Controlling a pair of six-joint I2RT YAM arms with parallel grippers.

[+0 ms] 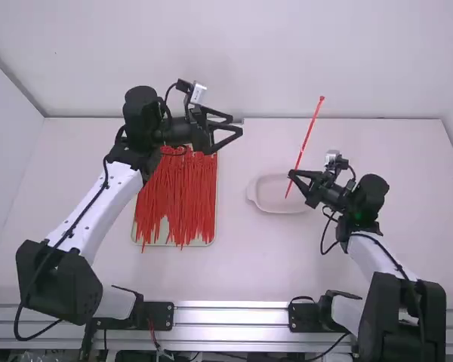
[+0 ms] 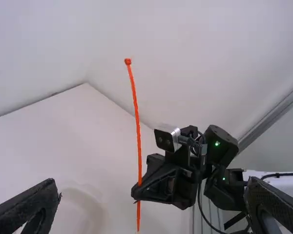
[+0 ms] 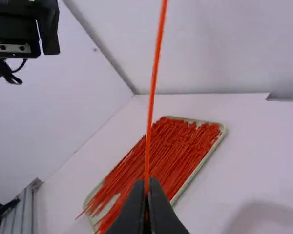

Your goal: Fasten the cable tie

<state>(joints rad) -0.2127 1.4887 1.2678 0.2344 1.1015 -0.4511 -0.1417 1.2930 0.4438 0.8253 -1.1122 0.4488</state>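
Your red cable tie [image 1: 306, 143] rises nearly straight up from the right gripper [image 1: 294, 179], which is clamped near its lower end, head topmost; the left gripper [image 1: 238, 127], spread wide and empty, faces it from well apart.

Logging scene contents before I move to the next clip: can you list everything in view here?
single cable tie: 1, red, held upright in the right pincer
loose cable ties: a pile, too many to count, red, on the tray
tray: 1, beige, on the table, left of the dish
dish: 1, white, on the table, right of the tray
table: 1, white
left arm: 1, white links and black joints, reaching over the tray
right arm: 1, white links and black joints, right of the dish
left pincer: 1, black, open, above the tray's far end
right pincer: 1, black, shut on the single cable tie, over the dish
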